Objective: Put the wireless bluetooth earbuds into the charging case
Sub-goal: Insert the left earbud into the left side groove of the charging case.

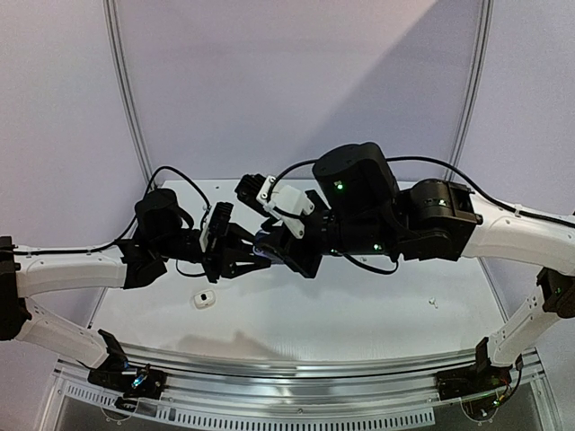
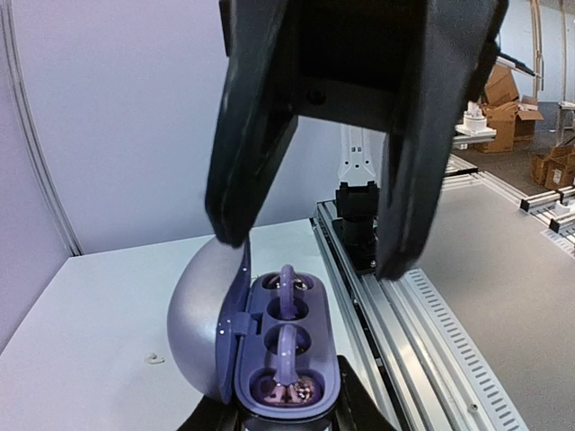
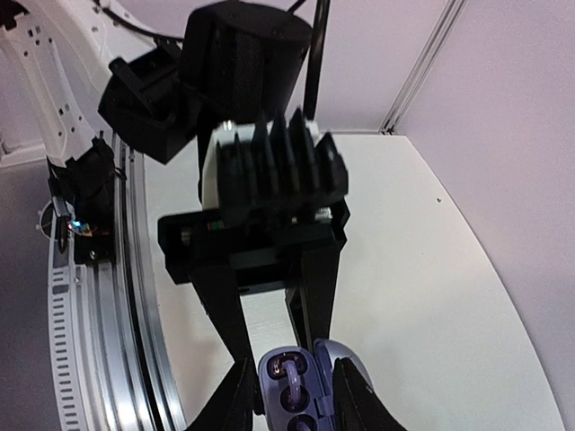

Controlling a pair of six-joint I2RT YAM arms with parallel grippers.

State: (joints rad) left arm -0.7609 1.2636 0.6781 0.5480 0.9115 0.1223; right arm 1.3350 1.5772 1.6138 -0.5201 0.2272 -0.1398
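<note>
Left gripper (image 3: 283,352) is mine and is closed narrow on the base of the purple charging case (image 2: 329,355), holding it up off the table (image 1: 359,305) near centre. Its lid (image 2: 193,323) is swung open toward 9 o'clock in the left wrist view. Right gripper (image 2: 313,250) is only partly open and holds nothing. It sits at 12 o'clock over the case mouth with one finger on each side, and neither finger appears to touch the case. Two grey-purple earbuds (image 2: 287,280) lie in the wells, one toward 12 and one toward 6 in the left wrist view. I cannot tell whether they are fully seated. On the table, a white case (image 1: 205,299) lies at about 7 o'clock from the held case. Whether it is open or shut is too small to read. A small white speck (image 1: 434,303) lies well apart at 4 o'clock and may be a white earbud. Judgement: the purple pair is in hand and looks close to done, while the white pair is not yet started. The next move likely calls for one right fingertip to press each bud down squarely or to fold the lid over. Meanwhile my left grip must not twist, as the case is smooth and rounded and could slip.
</note>
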